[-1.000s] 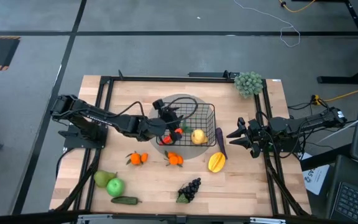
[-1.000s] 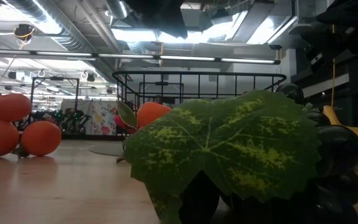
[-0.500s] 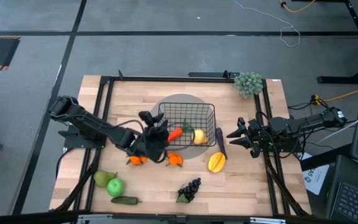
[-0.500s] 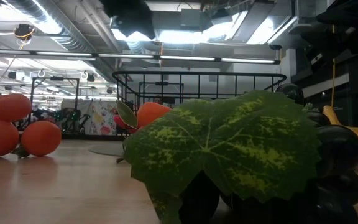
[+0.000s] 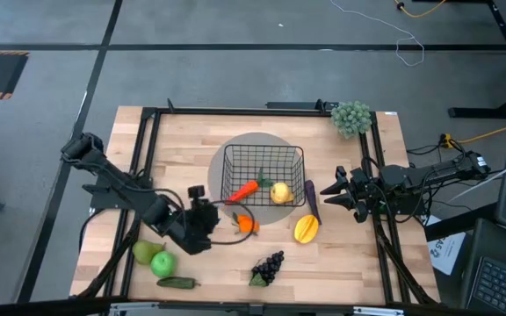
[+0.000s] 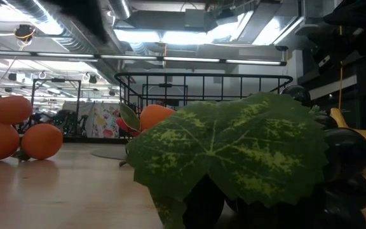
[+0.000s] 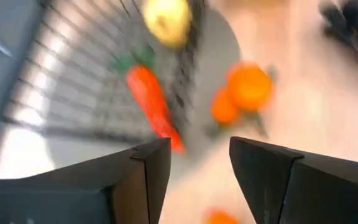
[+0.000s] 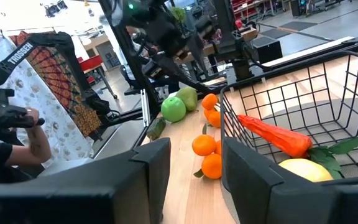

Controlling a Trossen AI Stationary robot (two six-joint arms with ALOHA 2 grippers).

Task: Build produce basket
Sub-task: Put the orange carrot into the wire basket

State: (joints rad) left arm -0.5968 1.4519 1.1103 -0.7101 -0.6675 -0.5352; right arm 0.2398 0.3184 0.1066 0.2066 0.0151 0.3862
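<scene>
**Wooden surface, left end effector spread near the oranges**

Wooden surface carries everything. Left end effector hangs spread and empty; beside it lie oranges, beyond them the basket holding a carrot. Right end effector, spread, waits past the basket.

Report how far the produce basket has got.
Done: the carrot and a yellow fruit lie in the basket. In hand: nothing; the left gripper is open and empty over the table near the oranges; the right gripper waits beside the basket. Left: oranges, eggplant, yellow fruit, grapes, apple, pear, cucumber.
</scene>
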